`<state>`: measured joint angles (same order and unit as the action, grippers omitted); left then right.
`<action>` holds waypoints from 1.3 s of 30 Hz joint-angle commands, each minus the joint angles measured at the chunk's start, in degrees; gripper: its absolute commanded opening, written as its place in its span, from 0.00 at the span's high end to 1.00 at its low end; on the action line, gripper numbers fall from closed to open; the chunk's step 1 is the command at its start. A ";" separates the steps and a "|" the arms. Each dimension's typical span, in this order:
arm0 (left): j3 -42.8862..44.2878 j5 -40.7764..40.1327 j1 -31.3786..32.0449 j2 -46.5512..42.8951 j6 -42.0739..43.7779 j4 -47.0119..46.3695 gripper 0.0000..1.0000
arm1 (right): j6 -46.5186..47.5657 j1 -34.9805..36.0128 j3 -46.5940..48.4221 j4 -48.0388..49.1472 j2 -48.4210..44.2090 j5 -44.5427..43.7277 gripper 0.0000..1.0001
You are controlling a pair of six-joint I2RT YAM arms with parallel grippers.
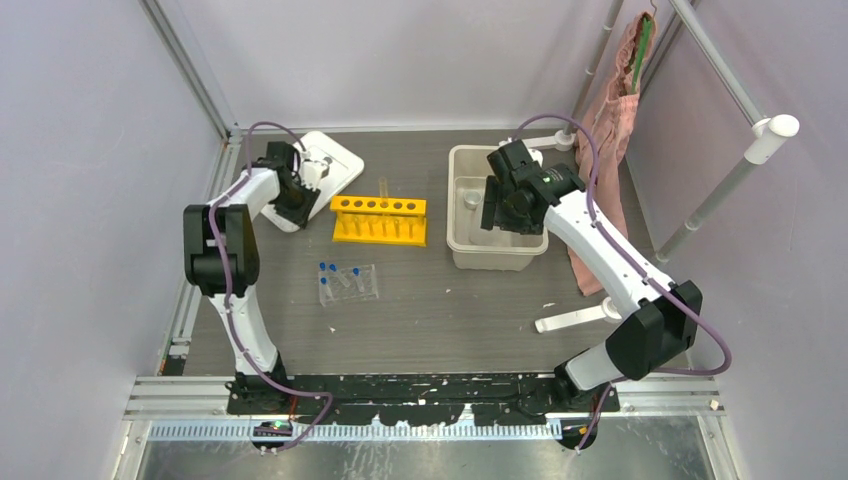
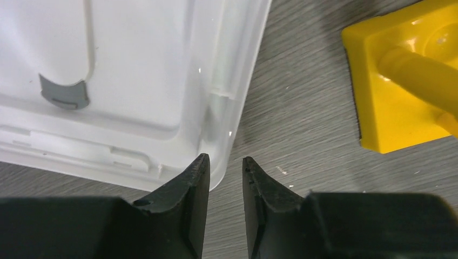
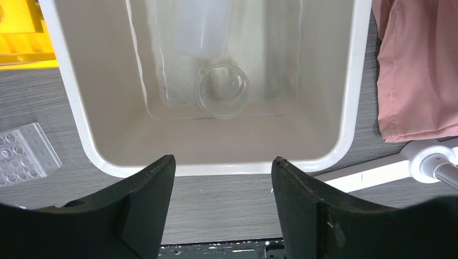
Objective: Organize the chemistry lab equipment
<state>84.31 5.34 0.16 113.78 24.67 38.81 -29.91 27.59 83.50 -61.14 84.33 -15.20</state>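
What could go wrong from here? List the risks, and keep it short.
1. The right gripper hangs open over the near wall of the white bin. Coming straight down, its fingers may hit the rim rather than reach the glass beaker deeper inside.
2. The left gripper, jaws narrowly apart, sits at the corner of the white lid. A sideways move could shove the lid or bump the yellow rack close by.
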 commanded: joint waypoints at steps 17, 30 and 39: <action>3.51 -4.01 2.65 3.51 1.14 1.69 0.93 | -1.11 0.92 -0.95 -0.56 -4.83 -1.39 0.33; 6.06 -10.73 2.71 -13.78 0.00 4.33 1.00 | 0.82 1.27 1.41 0.92 -6.29 -0.29 0.34; 12.28 -11.72 5.36 -24.54 4.82 15.16 1.00 | 9.65 3.39 5.27 8.74 -9.25 2.79 0.30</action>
<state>93.65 -4.91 3.62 94.17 26.02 49.15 -26.65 29.45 84.49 -59.40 78.46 -14.22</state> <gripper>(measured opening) 0.022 0.686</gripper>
